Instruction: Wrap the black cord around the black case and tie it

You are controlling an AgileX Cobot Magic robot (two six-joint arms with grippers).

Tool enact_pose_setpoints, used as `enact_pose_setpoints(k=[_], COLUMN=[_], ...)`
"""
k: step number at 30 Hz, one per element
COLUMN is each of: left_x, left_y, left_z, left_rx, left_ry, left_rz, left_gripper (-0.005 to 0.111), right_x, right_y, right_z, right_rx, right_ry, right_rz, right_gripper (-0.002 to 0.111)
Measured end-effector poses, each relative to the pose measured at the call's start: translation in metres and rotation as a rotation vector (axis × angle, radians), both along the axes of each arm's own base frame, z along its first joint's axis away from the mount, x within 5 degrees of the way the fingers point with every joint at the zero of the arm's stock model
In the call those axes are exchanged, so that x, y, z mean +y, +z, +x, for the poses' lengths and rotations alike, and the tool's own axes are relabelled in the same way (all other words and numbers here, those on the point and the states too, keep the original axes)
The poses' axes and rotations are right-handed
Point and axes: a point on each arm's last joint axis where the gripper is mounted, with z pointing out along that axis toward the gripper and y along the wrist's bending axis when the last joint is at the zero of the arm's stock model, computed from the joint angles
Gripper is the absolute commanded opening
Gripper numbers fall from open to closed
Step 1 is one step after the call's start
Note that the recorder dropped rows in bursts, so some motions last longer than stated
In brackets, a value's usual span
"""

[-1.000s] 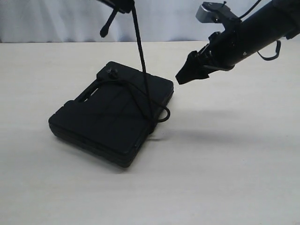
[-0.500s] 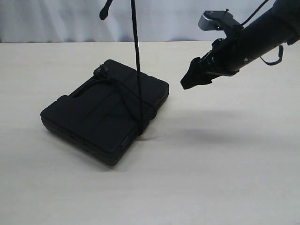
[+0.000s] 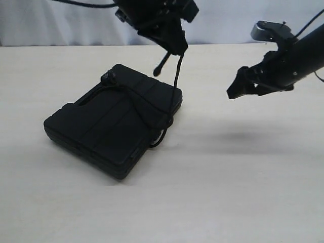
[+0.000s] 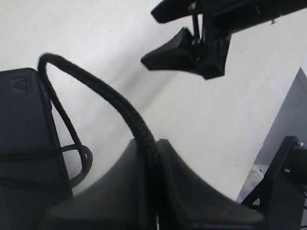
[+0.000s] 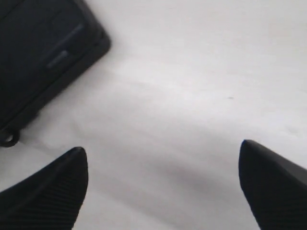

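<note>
Black cord (image 3: 176,76) pinched by left gripper (image 3: 174,49), slack loop at black case (image 3: 96,126); right gripper (image 3: 237,88) jaws wide, empty. Tension evenly before tying.

Site: looks like a robotics lab bench | pale wood-grain table (image 3: 243,192) | plain pale curtain (image 3: 50,23) hung behind it | black left arm (image 3: 152,15) and right arm (image 3: 309,50), cabled, over the tabletop
</note>
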Motion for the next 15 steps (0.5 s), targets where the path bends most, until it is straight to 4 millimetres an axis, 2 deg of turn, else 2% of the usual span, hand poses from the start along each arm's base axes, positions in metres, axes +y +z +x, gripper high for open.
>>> enact_pose_setpoints(k=[4,6,9,12,15], left_x=[-0.013,-0.018,-0.024,-0.026,-0.027], left_y=[-0.03,-0.045,-0.071,-0.08,-0.083], left_z=[0.009,0.016,0.029,0.037,0.04], left_rx=[0.04,0.049,0.043,0.008,-0.007], left_ry=[-0.005,0.006,0.042,0.071,0.081], left_rz=[0.033,0.042,0.055,0.053,0.053], left_gripper=[0.048,0.064,0.078,0.092,0.099], right_x=[-0.022,-0.026,-0.025,-0.024,-0.023], right_y=[0.001,0.006,0.024,0.031,0.033], right_z=[-0.006,-0.008,-0.014,-0.016,-0.016], right_rx=[-0.05,-0.088,-0.143,-0.156,-0.157], right_ry=[-0.106,-0.135,-0.165,-0.181,-0.192], right_rz=[-0.015,-0.017,0.021,0.05,0.073], right_gripper=[0.079,0.079,0.079,0.079,0.079])
